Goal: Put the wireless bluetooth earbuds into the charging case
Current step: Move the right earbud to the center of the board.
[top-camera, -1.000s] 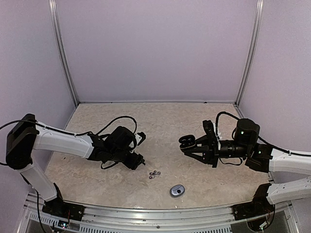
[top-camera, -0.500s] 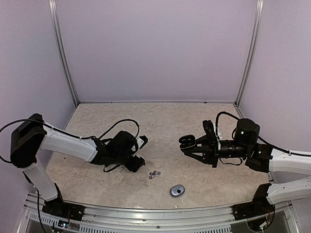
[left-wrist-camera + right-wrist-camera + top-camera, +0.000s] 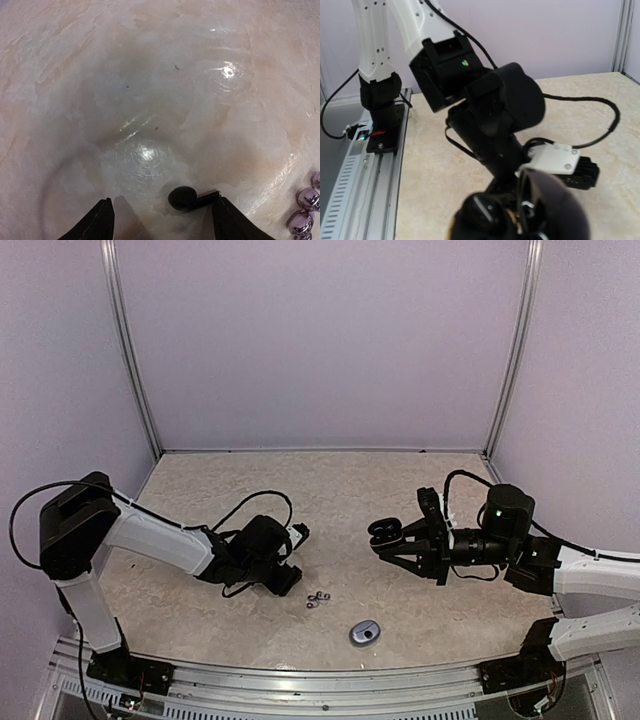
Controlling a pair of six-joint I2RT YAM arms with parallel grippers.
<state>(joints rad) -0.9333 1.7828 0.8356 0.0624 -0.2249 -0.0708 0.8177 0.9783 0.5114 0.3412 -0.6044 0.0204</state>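
The pale marbled table (image 3: 330,480) carries everything, and the grey oval pod (image 3: 365,632) near its front edge serves as the marker. The left arm (image 3: 150,535) stretches low over the surface, so the left gripper (image 3: 289,580) sits to the left of the pod and a little farther back. Its 2 dark fingers (image 3: 102,222) are spread apart and clamp nothing. The right arm (image 3: 590,570) reaches in from the other side, and the right gripper (image 3: 381,541) hangs behind the pod and slightly to its right, raised off the table. It grips the charging case (image 3: 383,529), a rounded glossy black shell that fills the bottom of the right wrist view as a blurred dome. The silvery-grey beads (image 3: 318,598) lie as a tight little cluster just left of the pod and a touch behind it, between the pod and the left gripper. In the left wrist view they show at the right edge as shiny rounded beads with a pinkish-violet tint. Smallest is 1 black earbud (image 3: 182,196), a glossy oval head with a short stem. It lies flat on the table between the open left fingers, its stem reaching the finger on the side nearer the silvery cluster
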